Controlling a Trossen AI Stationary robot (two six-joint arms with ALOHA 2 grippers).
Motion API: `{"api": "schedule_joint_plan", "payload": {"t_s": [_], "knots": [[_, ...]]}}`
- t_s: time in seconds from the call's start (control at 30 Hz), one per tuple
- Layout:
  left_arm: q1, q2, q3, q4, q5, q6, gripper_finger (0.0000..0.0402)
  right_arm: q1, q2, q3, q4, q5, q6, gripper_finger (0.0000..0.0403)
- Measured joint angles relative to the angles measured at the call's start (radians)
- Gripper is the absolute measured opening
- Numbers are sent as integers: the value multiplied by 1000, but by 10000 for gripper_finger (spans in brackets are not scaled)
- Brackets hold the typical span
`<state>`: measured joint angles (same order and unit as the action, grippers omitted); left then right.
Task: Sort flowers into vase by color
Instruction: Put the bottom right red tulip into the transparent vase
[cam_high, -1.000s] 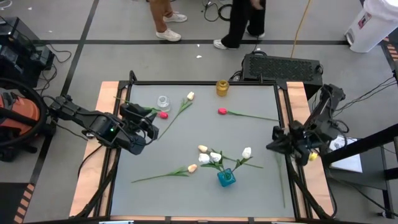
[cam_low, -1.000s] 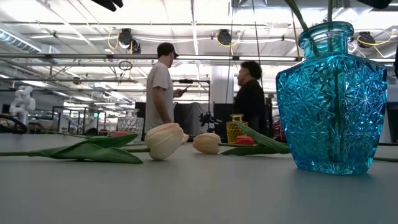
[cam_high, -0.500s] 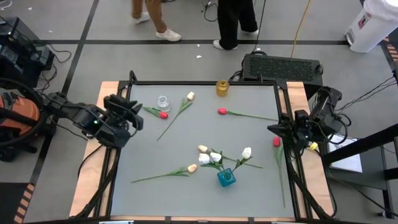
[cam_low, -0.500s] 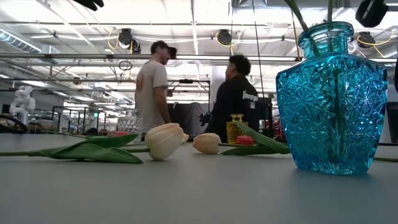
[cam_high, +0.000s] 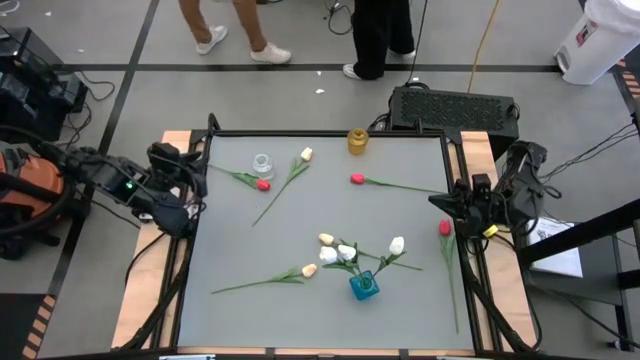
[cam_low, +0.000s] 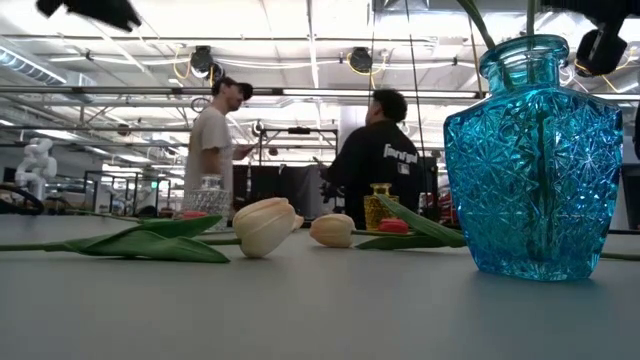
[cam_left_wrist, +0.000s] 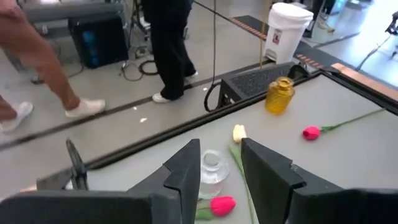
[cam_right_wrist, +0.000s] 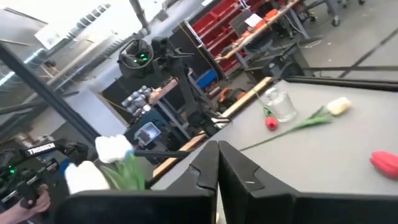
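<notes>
White tulips (cam_high: 345, 252) in blue vase (cam_high: 363, 286)

Bright overhead light, wrist views soft.

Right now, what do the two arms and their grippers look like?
Both arms are dark, jointed and bulky. The left arm shows a small green light, and the right arm has a yellow spot. The left gripper has flat, wedge-shaped dark fingers.

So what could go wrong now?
The red tulip lies right by the table's right edge, beside the shut right gripper; a nudge might push it off. The blue vase already holds leaning white tulips; squeezing in another stem might tip it.
</notes>
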<state>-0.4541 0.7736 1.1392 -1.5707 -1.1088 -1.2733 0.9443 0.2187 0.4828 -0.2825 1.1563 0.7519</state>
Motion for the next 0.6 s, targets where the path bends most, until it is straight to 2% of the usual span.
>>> {"api": "schedule_joint_plan", "payload": {"t_s": [0.1, 0.33, 0.6], "knots": [[0, -58, -91, 17, 1, -47, 123, 0, -16, 0, -95, 2, 94, 0], [0, -112, -253, 144, 5, -55, 123, 0, -21, 0, -289, -31, 473, 0], [0, -108, -357, 302, 13, -56, 123, 0, 51, 0, -280, -180, 757, 0]]}}
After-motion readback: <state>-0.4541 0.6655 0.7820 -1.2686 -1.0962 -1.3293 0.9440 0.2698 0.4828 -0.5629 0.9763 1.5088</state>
